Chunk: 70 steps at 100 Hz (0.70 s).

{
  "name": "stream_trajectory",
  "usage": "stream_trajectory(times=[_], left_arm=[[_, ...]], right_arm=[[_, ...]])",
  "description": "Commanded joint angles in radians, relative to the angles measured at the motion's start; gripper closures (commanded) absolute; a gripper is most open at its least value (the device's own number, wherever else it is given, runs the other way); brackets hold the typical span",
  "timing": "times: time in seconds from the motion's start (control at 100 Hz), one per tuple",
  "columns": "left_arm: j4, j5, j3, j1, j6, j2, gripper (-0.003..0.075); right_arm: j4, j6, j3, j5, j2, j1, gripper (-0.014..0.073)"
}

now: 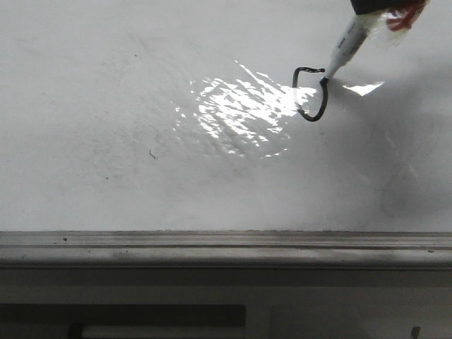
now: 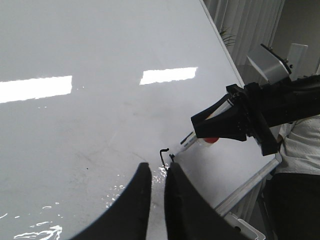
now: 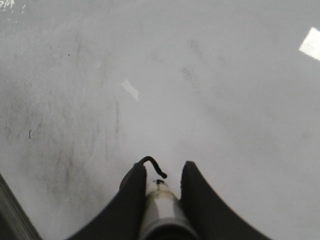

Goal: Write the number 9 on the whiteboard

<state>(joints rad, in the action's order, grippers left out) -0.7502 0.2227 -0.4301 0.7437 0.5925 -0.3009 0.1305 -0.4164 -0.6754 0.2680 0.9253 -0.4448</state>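
On the whiteboard [image 1: 106,106], right of glare patch [image 1: 240,113]: number 9 [image 1: 311,93], loop only | right gripper [image 3: 163,176] pinching marker [image 1: 346,46], tip touching stroke | left gripper [image 2: 157,172] nearly closed, holding nothing, well away from the mark.

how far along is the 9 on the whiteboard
Done: a hooked, nearly closed loop of the number 9 is inked on the whiteboard. In hand: the right gripper clamps the marker, tip touching the loop's right side. Left: the long stem. The left gripper holds nothing.
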Motion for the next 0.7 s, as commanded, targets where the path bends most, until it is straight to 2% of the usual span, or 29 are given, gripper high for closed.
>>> stream_trajectory(times=[0.0,0.11,0.24,0.36,0.5,0.59,0.69], left_arm=[[-0.021,-0.048,-0.027,-0.002,-0.006,-0.007,0.0681],[-0.021,-0.037,-0.027,-0.002,-0.006,-0.007,0.0681],[-0.021,-0.019,-0.027,-0.002,-0.006,-0.007,0.0681],[-0.021,-0.019,-0.027,-0.002,-0.006,-0.007,0.0681],[-0.021,-0.001,-0.027,-0.002,-0.006,-0.013,0.0668],[-0.019,0.062,-0.029,-0.002,0.004,-0.05,0.0595],[-0.02,0.145,-0.048,-0.002,0.024,-0.15,0.0408]], right_arm=[[0.024,-0.021,-0.003,0.135,0.011,0.017,0.0635],[0.05,-0.021,0.056,0.176,0.0,-0.01,0.0635],[0.062,-0.021,0.115,0.132,-0.02,-0.04,0.0635],[0.062,-0.021,0.1,0.114,-0.043,-0.041,0.0635],[0.065,-0.021,0.008,0.124,-0.115,-0.056,0.0635],[0.065,-0.021,-0.064,0.16,-0.154,-0.09,0.0636],[0.065,-0.025,-0.135,0.246,-0.159,-0.148,0.0636]])
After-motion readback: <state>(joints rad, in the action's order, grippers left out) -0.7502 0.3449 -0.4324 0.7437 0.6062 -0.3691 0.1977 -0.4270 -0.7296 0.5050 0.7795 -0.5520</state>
